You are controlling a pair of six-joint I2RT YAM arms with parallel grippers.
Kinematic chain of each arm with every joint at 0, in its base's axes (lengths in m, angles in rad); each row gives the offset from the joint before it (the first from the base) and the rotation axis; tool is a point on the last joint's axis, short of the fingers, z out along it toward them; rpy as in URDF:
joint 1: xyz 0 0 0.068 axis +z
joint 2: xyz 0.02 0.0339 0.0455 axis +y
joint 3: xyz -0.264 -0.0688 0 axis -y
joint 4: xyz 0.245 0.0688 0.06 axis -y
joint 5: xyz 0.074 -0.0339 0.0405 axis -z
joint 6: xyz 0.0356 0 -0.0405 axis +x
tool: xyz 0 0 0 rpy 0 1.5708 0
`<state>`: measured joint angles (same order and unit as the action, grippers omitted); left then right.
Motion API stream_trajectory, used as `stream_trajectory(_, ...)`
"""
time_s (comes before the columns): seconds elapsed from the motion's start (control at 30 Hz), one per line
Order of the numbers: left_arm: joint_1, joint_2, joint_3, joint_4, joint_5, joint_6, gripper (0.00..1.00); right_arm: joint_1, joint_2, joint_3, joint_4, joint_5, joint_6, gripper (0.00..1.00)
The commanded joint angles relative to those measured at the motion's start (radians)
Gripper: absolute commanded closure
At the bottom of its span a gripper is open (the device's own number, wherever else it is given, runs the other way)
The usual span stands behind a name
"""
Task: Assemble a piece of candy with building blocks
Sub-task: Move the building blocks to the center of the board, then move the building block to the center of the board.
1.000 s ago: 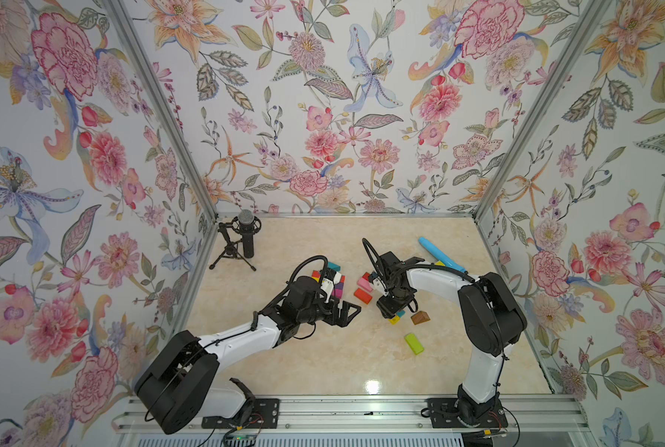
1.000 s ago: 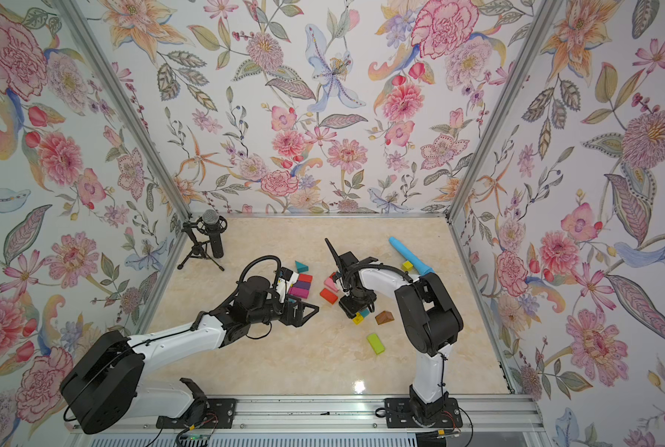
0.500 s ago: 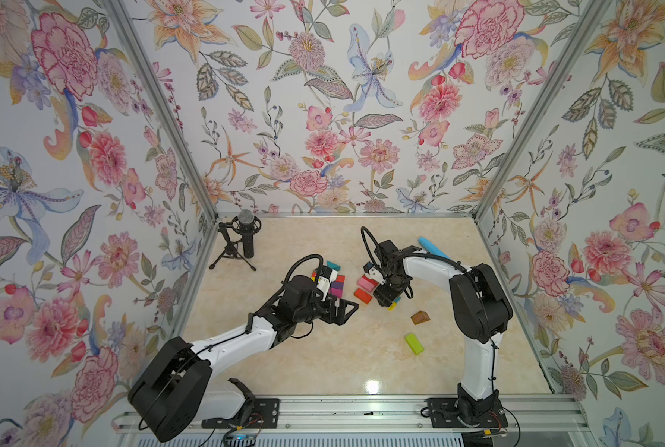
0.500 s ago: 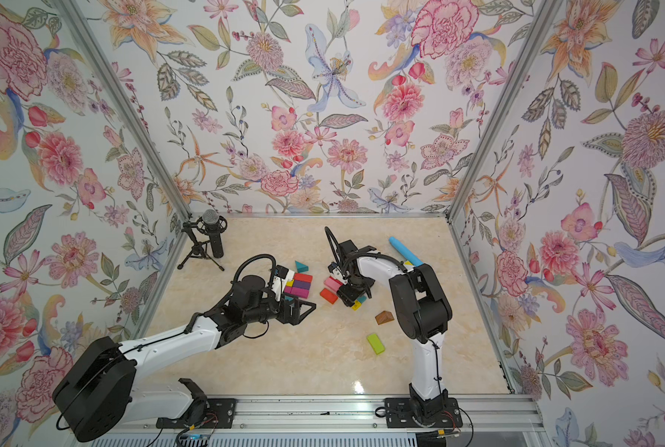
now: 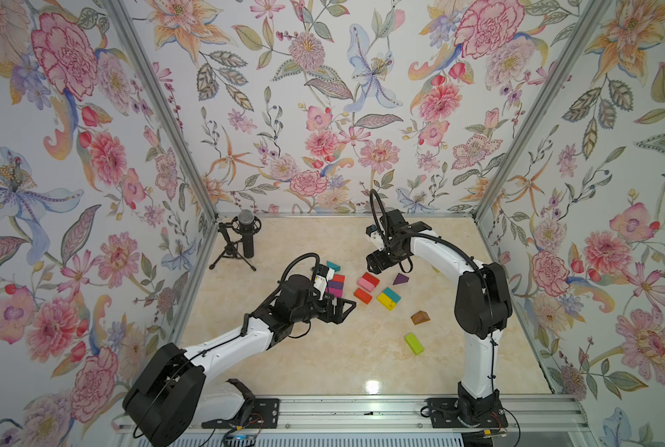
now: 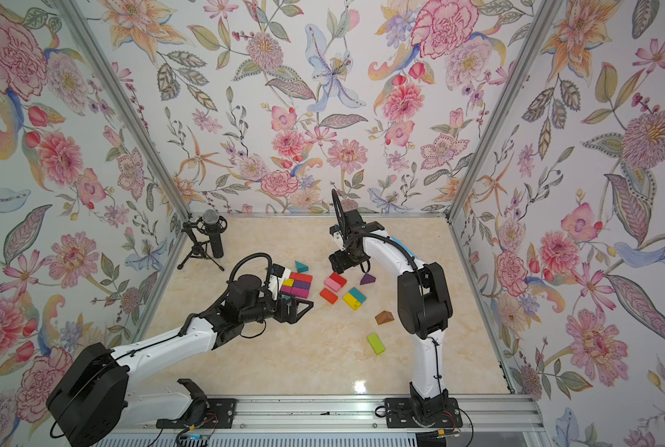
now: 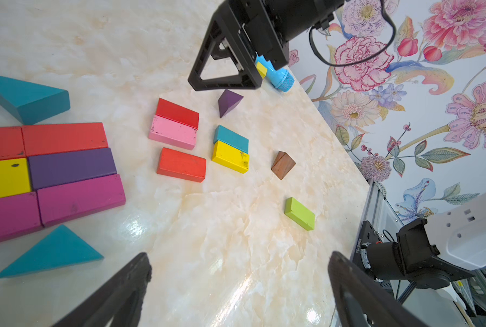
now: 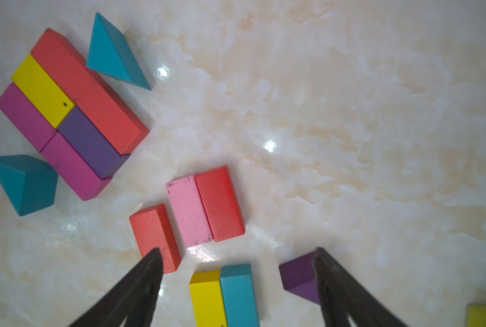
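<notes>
A flat slab of red, yellow, purple and magenta building blocks [image 5: 336, 285] lies mid-table, with a teal wedge [image 7: 24, 97] on one side and another teal wedge [image 7: 52, 253] on the other. Loose to its right lie a pink and red pair [image 5: 367, 281], an orange-red brick [image 5: 362, 296], a yellow and teal pair [image 5: 389, 298], a purple wedge [image 5: 400, 278], a brown wedge [image 5: 420, 317] and a green brick [image 5: 414, 343]. My left gripper [image 5: 342, 309] hovers open and empty near the slab's front corner. My right gripper [image 8: 237, 250] hangs open above the loose bricks, holding nothing.
A microphone on a small tripod [image 5: 245, 240] stands at the back left. A light-blue tube [image 7: 281, 77] and a small yellow block [image 7: 261, 69] lie behind the right gripper near the right wall. An aluminium rail [image 5: 362, 410] carries both arm bases in front.
My right gripper has opened, lifted and drawn back from the yellow and teal pair, which stays on the table. The left arm has hardly moved.
</notes>
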<state>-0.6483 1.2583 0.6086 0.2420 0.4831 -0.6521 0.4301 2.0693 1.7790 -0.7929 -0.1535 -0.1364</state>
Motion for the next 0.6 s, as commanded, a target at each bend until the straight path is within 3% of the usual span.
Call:
stream_trajectory(0.0,0.011,-0.035,-0.011,-0.035,-0.029,-0.002,0.01,-0.020,0.110,0.081,-0.022,-0.129,0.091,0.15)
stream_trajectory(0.23,0.013,-0.037,-0.016,-0.031,-0.036,-0.003,0.01,-0.029,0.233,0.191,-0.036,-0.162,0.112,0.16)
stream_trajectory(0.57,0.019,-0.020,-0.022,-0.009,-0.030,-0.006,0.01,0.002,0.296,0.192,-0.036,-0.212,0.109,0.17)
